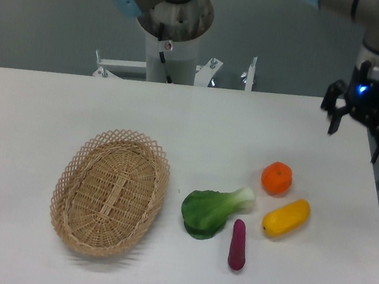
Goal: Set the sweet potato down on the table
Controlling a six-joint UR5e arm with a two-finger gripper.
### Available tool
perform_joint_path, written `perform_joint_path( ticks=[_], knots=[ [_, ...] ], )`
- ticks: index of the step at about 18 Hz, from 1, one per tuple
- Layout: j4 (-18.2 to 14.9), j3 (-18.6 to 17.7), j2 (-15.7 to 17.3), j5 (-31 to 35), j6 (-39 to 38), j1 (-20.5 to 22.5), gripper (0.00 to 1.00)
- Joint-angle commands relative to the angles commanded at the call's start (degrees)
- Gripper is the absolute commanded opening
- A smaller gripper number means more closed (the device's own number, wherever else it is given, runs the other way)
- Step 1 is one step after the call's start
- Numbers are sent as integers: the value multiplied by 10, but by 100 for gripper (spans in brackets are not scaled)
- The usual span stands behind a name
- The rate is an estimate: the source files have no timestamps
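Note:
The sweet potato (237, 245) is a slim dark purple-magenta tuber lying on the white table (37, 112), front right of centre, just right of a green leafy vegetable. My gripper (355, 135) hangs at the far right near the table's back right corner, well away from the sweet potato. Its fingers (335, 119) are spread apart and hold nothing.
An oval wicker basket (111, 191) lies left of centre with nothing in it. A green bok choy (211, 211), a round orange fruit (277, 178) and a yellow oblong vegetable (287, 217) lie near the sweet potato. The robot base (174, 32) stands behind the table.

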Motion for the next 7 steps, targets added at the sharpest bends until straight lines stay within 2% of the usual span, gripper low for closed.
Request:
perform_joint_path(
  ticks=[7],
  knots=[
    [5,-2,0,-6,-6,-4,100]
  ],
)
